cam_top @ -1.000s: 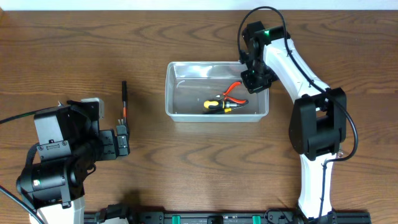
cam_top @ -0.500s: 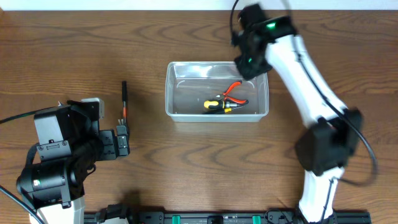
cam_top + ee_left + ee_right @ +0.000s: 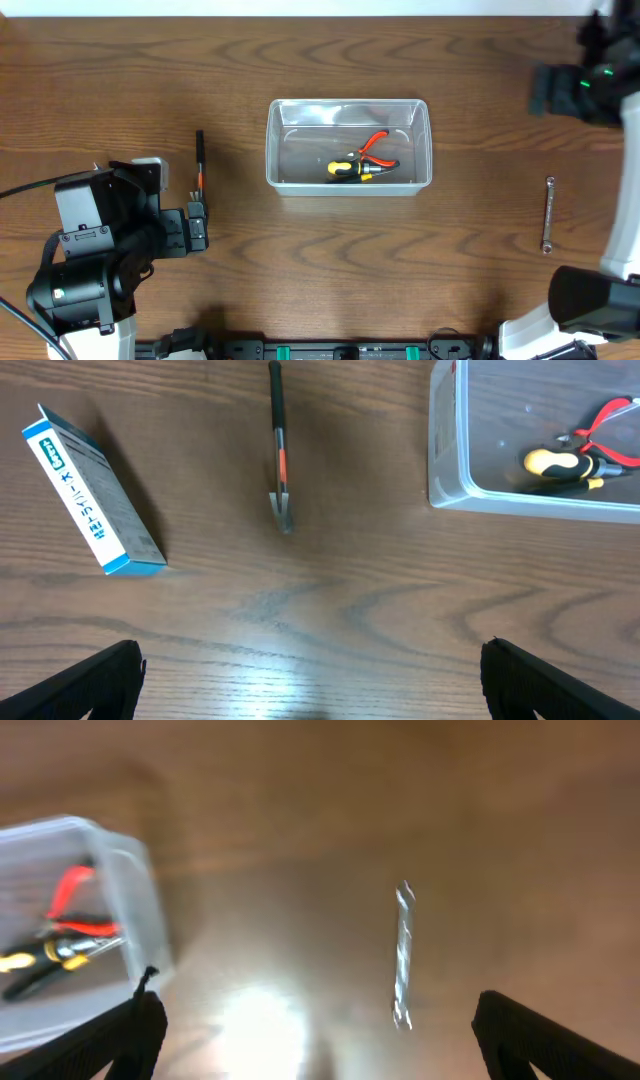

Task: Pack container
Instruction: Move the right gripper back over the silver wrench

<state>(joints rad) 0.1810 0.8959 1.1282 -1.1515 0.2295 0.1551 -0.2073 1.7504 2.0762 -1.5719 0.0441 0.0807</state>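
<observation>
Wood table (image 3: 320, 60) is carrying everything. The container (image 3: 270, 150) is sitting mid-table, well apart from both arms. Right gripper (image 3: 318, 1035) is hovering far right above bare wood, jaws spread, empty; its view is blurred. Left gripper (image 3: 312, 680) is hanging well above the table at near left, jaws spread, empty. Blue-and-white box (image 3: 95, 495) is lying left. Wrench (image 3: 548, 215) is lying flat at right, black-and-orange tool (image 3: 199, 165) at left, both outside. Red pliers (image 3: 377, 147) and yellow-handled screwdriver (image 3: 350, 169) are lying inside. Risks: the thin wrench lying flush could be skidding off the fingers; the light tub could be getting shoved on drop-in; the pliers could be blocking a flat fit.
</observation>
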